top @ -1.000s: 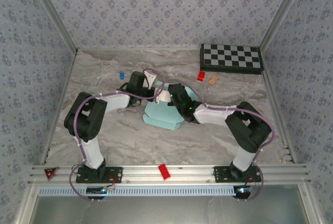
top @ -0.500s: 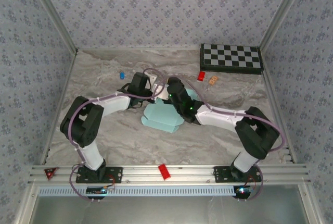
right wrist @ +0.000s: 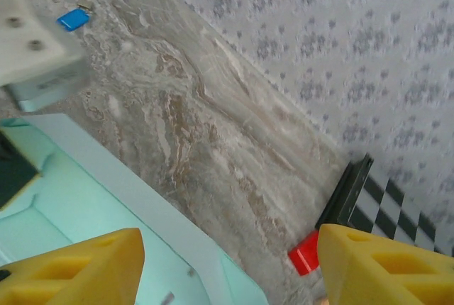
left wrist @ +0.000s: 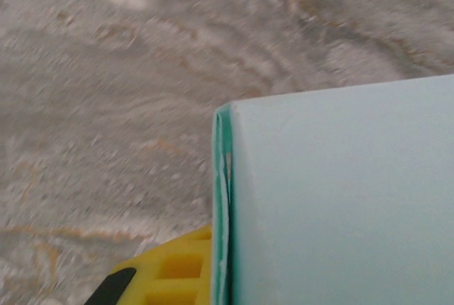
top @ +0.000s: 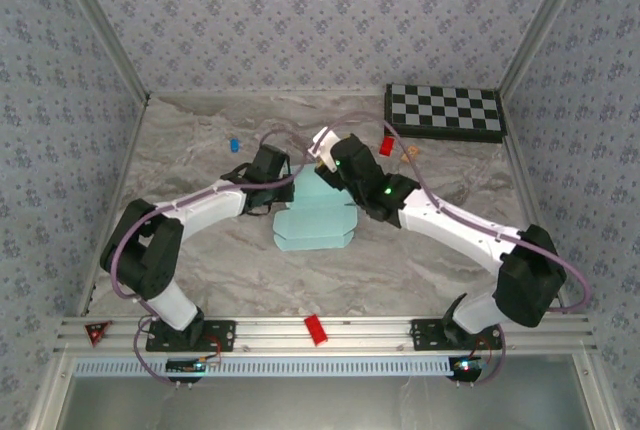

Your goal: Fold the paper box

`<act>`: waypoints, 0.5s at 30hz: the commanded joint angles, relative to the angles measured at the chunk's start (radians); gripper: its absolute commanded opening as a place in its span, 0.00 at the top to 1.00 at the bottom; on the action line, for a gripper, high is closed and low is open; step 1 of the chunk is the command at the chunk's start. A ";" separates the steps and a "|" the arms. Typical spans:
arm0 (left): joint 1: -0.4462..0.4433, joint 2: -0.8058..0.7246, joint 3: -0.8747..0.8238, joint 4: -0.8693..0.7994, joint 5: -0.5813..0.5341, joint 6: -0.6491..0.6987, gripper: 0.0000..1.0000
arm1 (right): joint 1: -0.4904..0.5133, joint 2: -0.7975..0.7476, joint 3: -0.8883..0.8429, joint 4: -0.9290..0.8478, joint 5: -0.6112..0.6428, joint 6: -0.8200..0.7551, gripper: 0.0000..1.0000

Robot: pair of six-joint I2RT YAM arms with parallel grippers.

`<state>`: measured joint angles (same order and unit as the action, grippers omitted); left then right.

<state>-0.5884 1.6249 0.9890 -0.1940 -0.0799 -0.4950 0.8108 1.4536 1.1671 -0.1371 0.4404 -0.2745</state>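
Paper box (top: 315,225) pale blue, partly folded; left gripper (top: 280,193) pinched on its edge; right gripper (right wrist: 230,259) open, empty.

Paper box (top: 315,222): 12 o'clock edge hidden under both wrists. Left wrist view: box runs off frame at 3 and 6 o'clock; table (left wrist: 106,71) blurred; yellow finger (left wrist: 177,273) cropped at 6 o'clock, its partner probably behind card. Blue speck (top: 232,143) at box's 10 o'clock: too small to identify.

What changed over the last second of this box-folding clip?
The right claw opened and drew back from the paper box toward the far wall. The left claw stayed clamped on the box's edge and drew in a little, turning the box squarer to the near rail. The checkerboard and the blue piece did not move.
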 commanded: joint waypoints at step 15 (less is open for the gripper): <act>-0.012 -0.018 0.118 -0.250 -0.049 -0.072 1.00 | -0.151 0.121 0.172 -0.338 -0.219 0.343 0.49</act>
<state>-0.5953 1.6230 1.0710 -0.3950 -0.1246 -0.5526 0.6720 1.5589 1.2972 -0.4313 0.2836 0.0277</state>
